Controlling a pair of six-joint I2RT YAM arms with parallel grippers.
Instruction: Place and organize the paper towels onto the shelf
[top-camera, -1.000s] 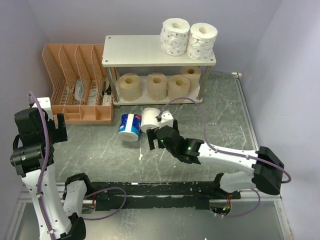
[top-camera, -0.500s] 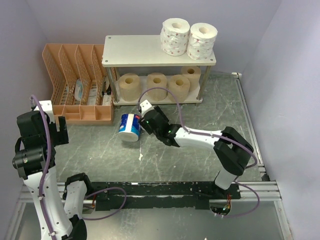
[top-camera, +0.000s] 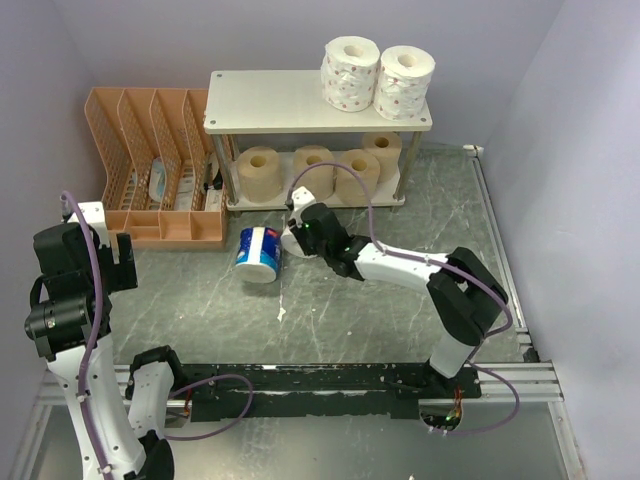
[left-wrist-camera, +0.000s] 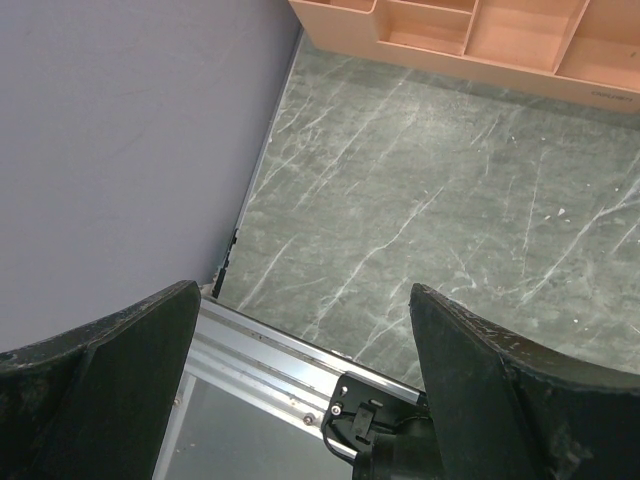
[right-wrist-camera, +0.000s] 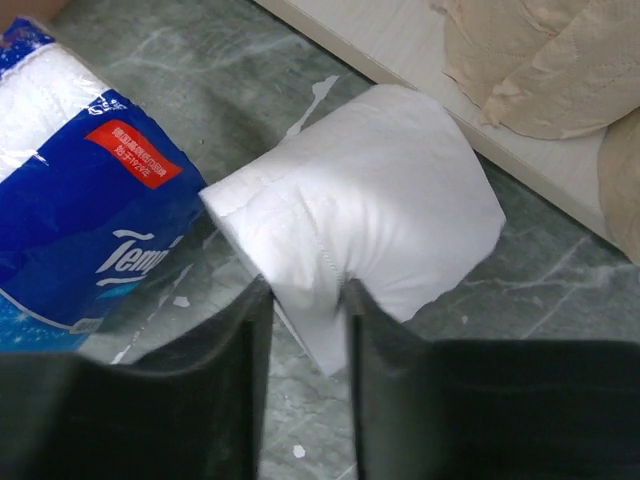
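The right hand (right-wrist-camera: 303, 305) has closed the gap it had a second ago and now pinches the wall of the white roll (right-wrist-camera: 370, 190) between its fingers. The roll lies on the tabletop (right-wrist-camera: 560, 270) directly ahead of the hand, with the blue-wrapped roll (right-wrist-camera: 90, 200) to its left and the shelf (right-wrist-camera: 400, 45) just beyond. With the grip made, lifting the roll onto the shelf looks like the next step. The left hand (left-wrist-camera: 302, 300), fingers apart and empty, has barely moved.

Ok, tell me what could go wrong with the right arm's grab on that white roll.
1. The right gripper pinches only the wall of the white roll. When lifted, the paper may tear or unwind.
2. The blue-wrapped roll lies close beside it and could get knocked away.
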